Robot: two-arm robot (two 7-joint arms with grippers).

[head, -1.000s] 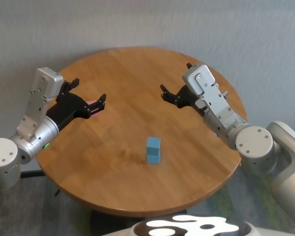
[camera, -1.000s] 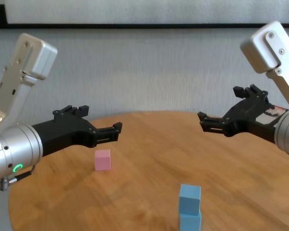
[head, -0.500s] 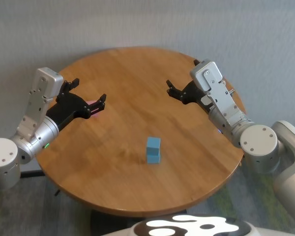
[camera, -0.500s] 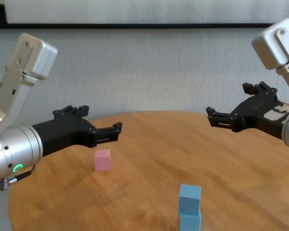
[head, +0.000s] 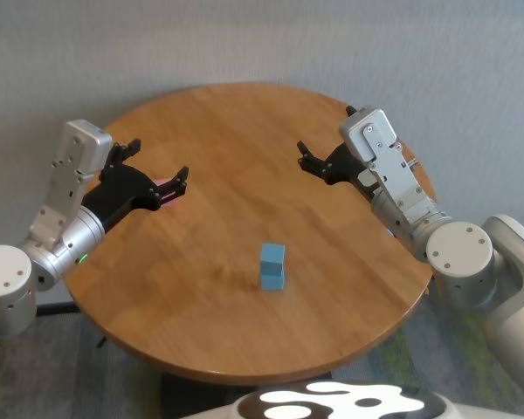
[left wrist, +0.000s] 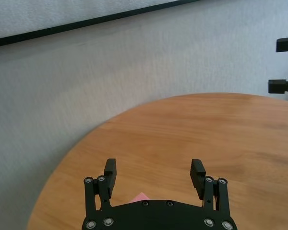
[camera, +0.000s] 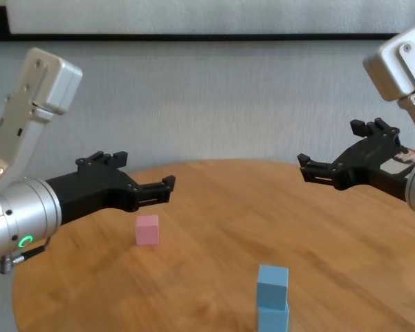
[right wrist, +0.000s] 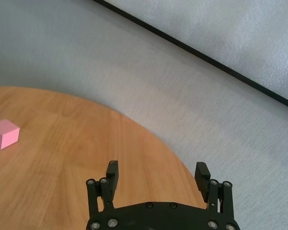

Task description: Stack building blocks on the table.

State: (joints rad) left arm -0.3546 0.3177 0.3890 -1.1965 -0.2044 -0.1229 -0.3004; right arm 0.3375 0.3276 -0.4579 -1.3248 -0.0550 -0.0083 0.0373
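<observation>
Right claw [head: 319,160] farther back, fingers apart.

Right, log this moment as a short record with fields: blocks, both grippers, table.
blue blocks: two light blue blocks stacked, one on the other, near the table's front middle
pink block: pink block alone on the table's left side, under the left gripper
left gripper: left gripper above the pink block, jaws open, empty
right gripper: right gripper over the table's right side, jaws open, empty
table: round wooden table
</observation>
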